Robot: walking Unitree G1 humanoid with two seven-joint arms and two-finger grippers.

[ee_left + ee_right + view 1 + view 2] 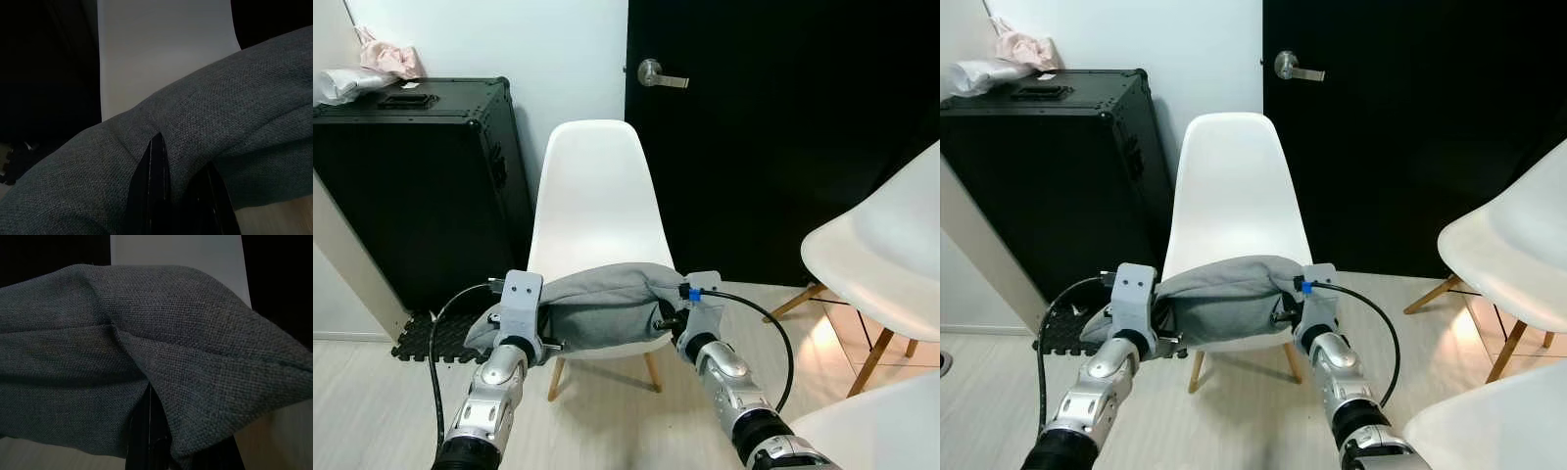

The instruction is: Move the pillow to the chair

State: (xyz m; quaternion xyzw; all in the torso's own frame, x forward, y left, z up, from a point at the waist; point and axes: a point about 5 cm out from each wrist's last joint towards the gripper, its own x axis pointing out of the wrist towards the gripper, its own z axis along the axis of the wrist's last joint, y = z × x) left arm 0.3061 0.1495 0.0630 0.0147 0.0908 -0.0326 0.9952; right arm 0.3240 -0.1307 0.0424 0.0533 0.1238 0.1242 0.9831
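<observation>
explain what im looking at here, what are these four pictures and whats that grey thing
This is a humanoid robot seen through its own cameras. The two wide pictures come from a stereo camera on its head, looking forward and down, so you see its two silver arms reaching out. The two dark close-ups come from cameras on its wrists, looking along each tool's black fingers.

The grey thing is a fabric pillow. The left tool grips one end and the right tool grips the other, holding it over the seat of a white chair. In the left wrist view a black finger presses into the cloth.

Around it: a black case, a black door, and another white chair to the right.
</observation>
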